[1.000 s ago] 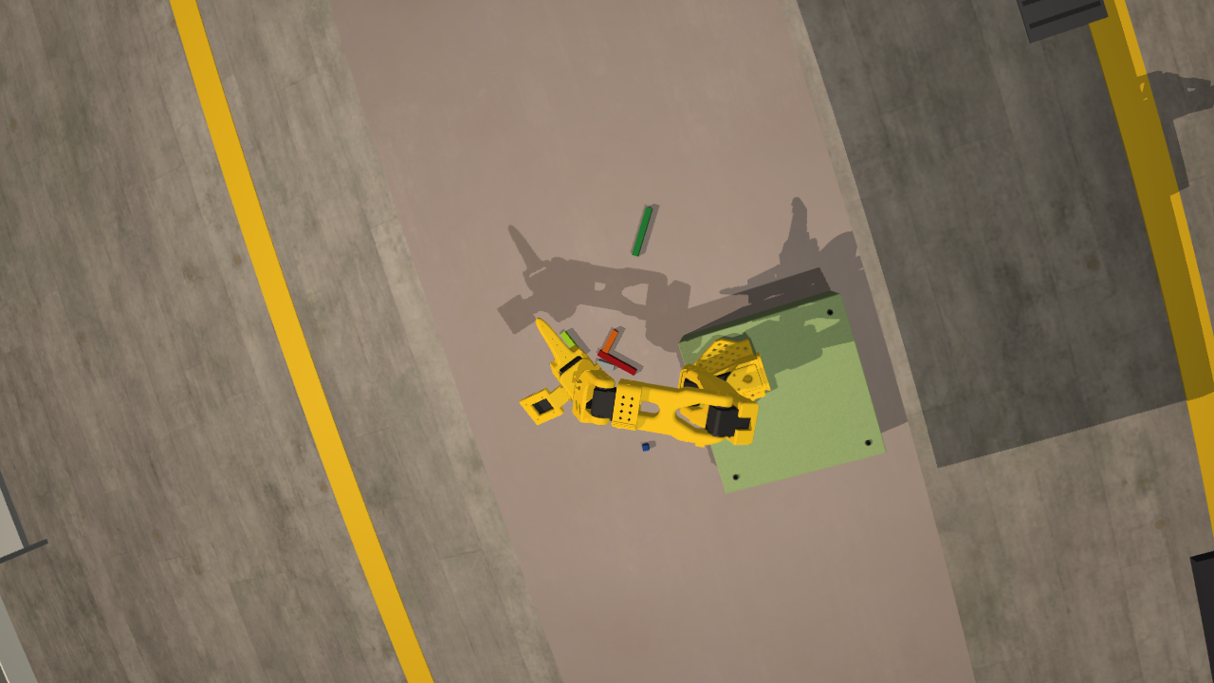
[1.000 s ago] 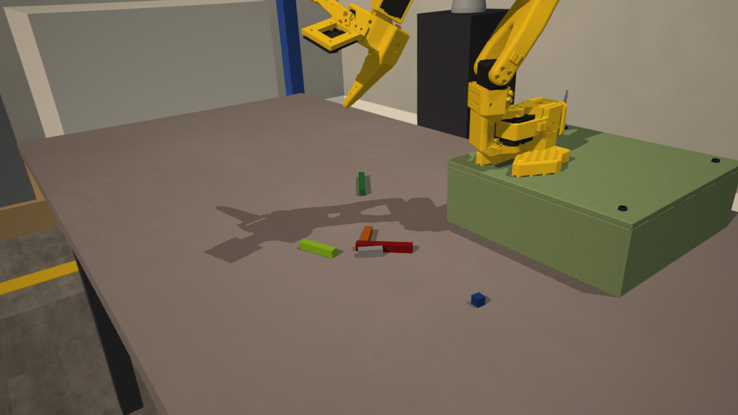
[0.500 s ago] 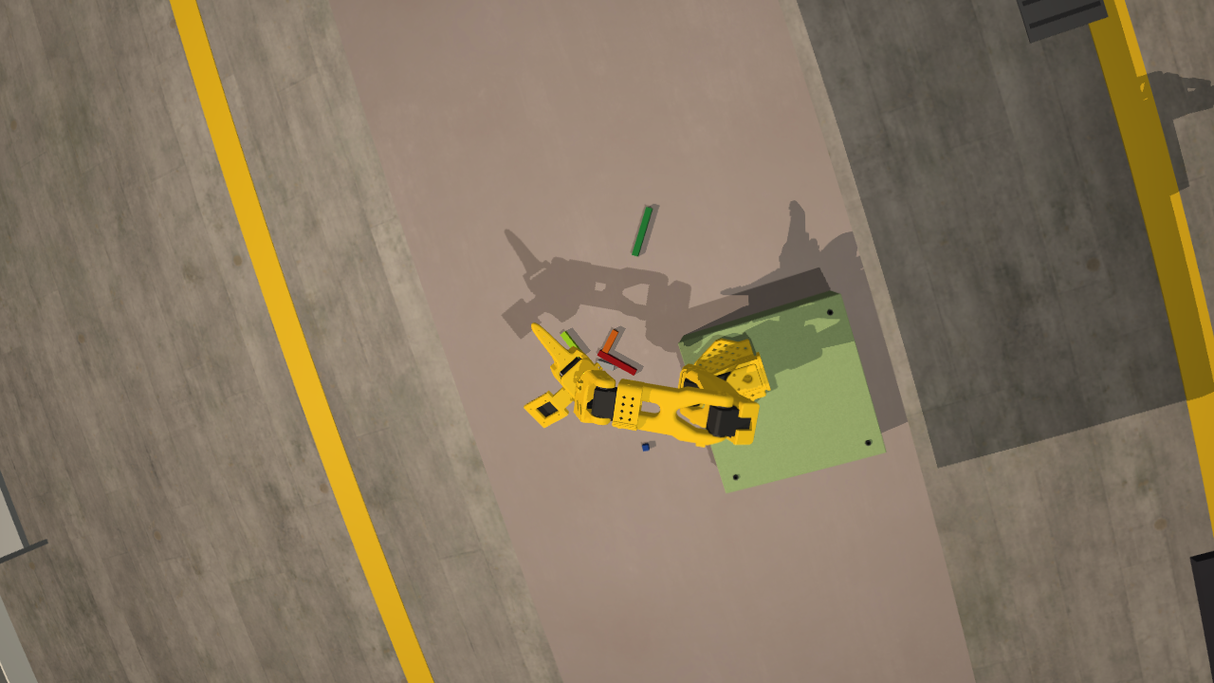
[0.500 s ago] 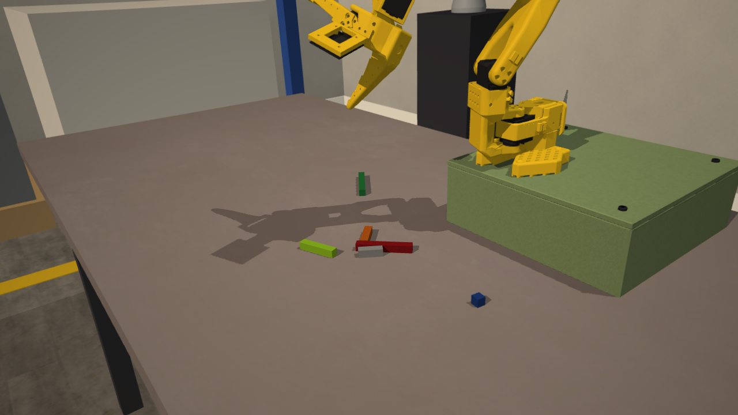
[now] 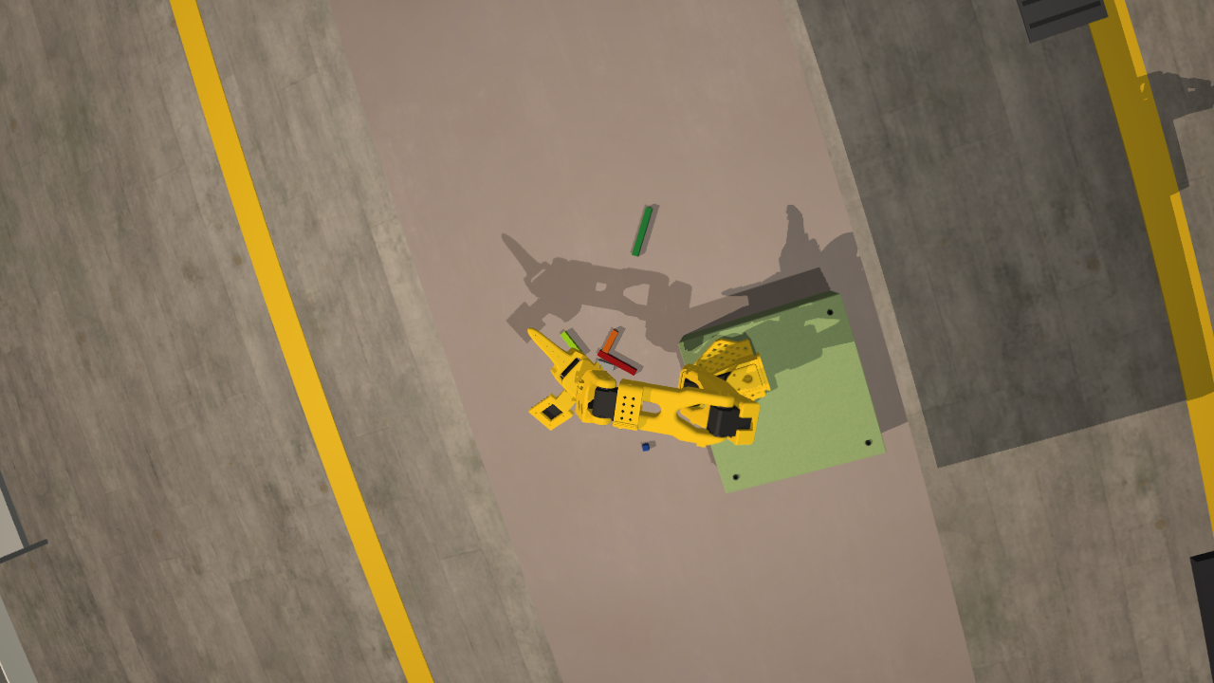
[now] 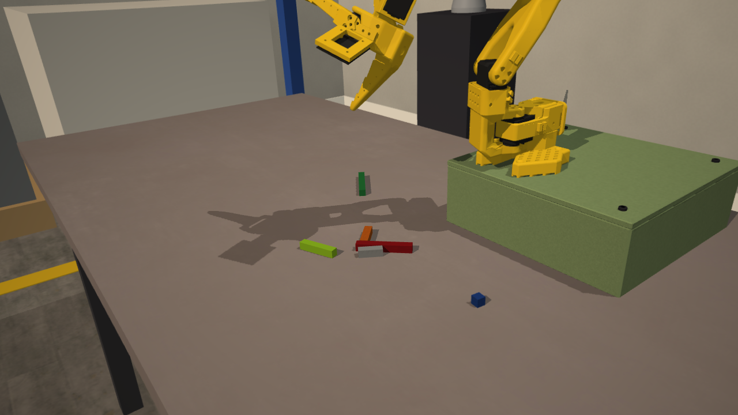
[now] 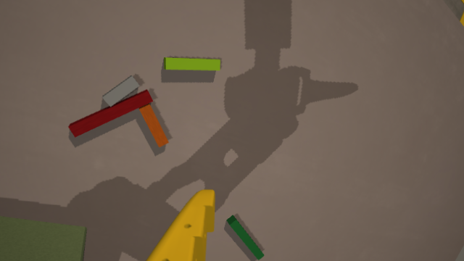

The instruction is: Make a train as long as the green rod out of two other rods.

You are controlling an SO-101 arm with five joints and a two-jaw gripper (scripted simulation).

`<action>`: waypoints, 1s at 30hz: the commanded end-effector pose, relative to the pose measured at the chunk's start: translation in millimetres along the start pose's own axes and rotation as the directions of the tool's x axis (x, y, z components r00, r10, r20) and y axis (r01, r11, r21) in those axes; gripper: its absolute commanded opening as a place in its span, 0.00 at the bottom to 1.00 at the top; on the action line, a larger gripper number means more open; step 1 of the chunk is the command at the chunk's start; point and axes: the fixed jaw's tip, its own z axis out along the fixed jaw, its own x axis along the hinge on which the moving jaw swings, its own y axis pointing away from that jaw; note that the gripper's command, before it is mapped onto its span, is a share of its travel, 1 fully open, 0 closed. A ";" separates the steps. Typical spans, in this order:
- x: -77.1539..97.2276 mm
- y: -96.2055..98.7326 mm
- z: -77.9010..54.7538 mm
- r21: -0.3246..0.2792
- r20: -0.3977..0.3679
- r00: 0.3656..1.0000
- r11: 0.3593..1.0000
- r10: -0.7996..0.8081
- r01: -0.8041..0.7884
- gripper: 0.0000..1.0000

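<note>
picking a pair: no train made yet, judging by how the rods lie. green rod (image 5: 641, 230) flat and alone on the table (image 6: 206, 320), well apart from the cluster, far side in the exterior view. need eight: lime plus grey, or red plus blue. lime rod (image 7: 192, 64) flat and by itself, near the cluster but not touching it. grey rod (image 7: 120, 90) lying against the side of the red rod (image 7: 110, 112), seemingly touching; orange rod (image 7: 154, 125) with one end at the red rod's end, at an angle. blue cube (image 6: 478, 299) well apart, nearer the green base (image 6: 536, 227).

gripper (image 6: 361, 77) high above the table, jaws spread wide, holding nothing; fixed finger (image 7: 188, 226) seen low in the wrist view, pointing between cluster and green rod.

next, probably: come down over the lime rod, the free one, jaws astride its long sides, then close. after that, carry it to the grey rod's end, or bring grey to lime. care called for near grey: tight against red, so little room for a finger there, and a nudge could line up red and orange into a stray train. easier to pull grey off sideways first, or to take lime to a bare patch and fetch grey after.
</note>
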 end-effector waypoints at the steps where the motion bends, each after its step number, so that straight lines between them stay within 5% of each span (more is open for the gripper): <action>1: 3.4 4.2 -0.4 -0.017 -0.010 0.999 0.999 -0.038 0.037 1.00; 23: 10.5 12.2 4.2 -0.078 -0.040 0.986 0.985 -0.160 0.157 1.00; 30: 7.6 8.2 0.5 -0.047 -0.023 0.985 0.984 -0.171 0.170 1.00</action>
